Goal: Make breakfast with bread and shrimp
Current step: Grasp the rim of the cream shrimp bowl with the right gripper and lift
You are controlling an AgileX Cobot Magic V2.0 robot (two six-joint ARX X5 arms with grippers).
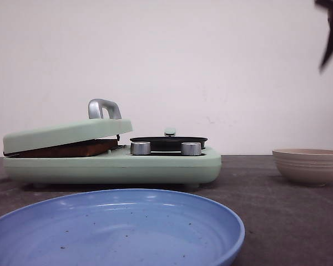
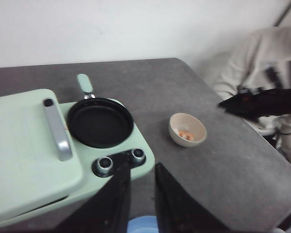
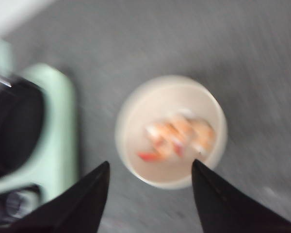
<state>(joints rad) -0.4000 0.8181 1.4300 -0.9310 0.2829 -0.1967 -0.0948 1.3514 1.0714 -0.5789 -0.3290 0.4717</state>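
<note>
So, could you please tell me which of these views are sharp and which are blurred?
Front view: sharp on the sandwich maker, slightly soft on the near blue plate. Left wrist view: mildly soft, the beige bowl still readable. Right wrist view: heavily motion-blurred, the shrimp smeared, the right gripper open.

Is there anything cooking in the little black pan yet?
No, the black pan is bare inside, and the shrimp lie in the beige bowl beside the cooker.
</note>
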